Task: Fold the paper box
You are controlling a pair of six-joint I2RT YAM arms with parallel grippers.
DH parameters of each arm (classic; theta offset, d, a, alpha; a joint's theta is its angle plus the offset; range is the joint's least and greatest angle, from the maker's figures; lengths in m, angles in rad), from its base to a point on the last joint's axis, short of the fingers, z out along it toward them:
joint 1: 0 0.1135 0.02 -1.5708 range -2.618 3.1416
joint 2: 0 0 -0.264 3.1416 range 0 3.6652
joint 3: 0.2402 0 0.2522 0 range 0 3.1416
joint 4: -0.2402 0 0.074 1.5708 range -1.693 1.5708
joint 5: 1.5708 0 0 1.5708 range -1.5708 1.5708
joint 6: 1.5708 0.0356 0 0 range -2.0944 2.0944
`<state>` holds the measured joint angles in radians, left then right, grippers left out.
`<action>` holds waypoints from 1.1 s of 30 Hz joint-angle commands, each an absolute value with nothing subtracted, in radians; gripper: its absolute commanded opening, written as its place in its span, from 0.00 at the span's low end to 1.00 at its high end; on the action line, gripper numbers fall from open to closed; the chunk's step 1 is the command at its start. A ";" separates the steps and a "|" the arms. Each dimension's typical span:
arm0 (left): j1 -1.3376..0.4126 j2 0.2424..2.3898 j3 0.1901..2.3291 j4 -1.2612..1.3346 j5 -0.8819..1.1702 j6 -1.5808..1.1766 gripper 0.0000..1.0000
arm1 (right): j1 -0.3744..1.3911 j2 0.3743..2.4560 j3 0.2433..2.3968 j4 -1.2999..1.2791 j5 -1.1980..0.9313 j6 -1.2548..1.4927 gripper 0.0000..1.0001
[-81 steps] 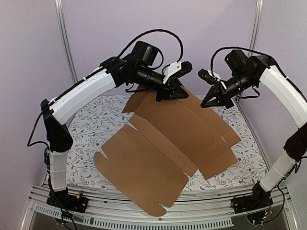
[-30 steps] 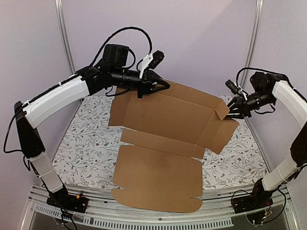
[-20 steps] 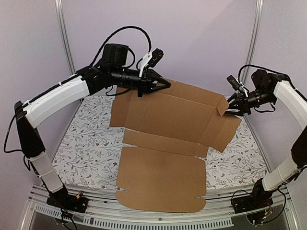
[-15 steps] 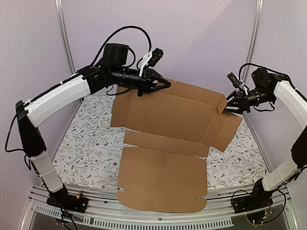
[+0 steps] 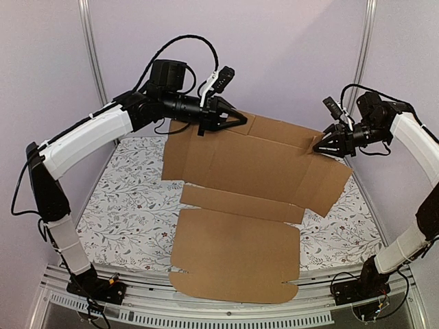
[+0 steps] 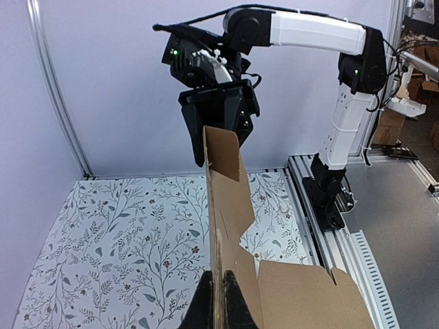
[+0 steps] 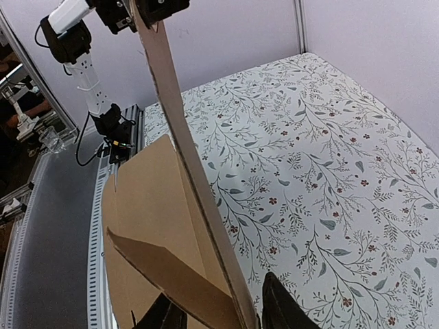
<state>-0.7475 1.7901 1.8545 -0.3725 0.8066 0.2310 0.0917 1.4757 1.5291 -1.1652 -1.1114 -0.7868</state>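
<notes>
box: paper box point(image 5: 233, 253) unfolded, near panels flat on floral tablecloth point(image 5: 116, 199), far panel tilted up | left gripper point(image 6: 218, 293) pinched on far edge, holding that panel raised | right gripper point(image 7: 223, 312) straddles right flap's edge, clamping unclear | judged: side flap fold next

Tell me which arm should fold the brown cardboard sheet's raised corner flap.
Right. The right gripper straddles that flap of the brown corrugated cardboard sheet; the left gripper clamps its far edge.
</notes>
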 commanded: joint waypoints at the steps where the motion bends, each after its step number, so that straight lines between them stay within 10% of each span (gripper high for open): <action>1: -0.755 1.833 1.879 -0.428 0.891 0.218 0.00 | 0.108 1.492 1.562 -1.156 -1.207 -0.790 0.34; 12: -0.750 1.857 1.896 -0.426 0.879 0.186 0.00 | 0.119 1.488 1.568 -1.220 -1.240 -0.856 0.00; 33: -0.745 1.868 1.895 -0.412 0.879 0.137 0.00 | 0.120 1.450 1.534 -1.229 -1.207 -0.926 0.00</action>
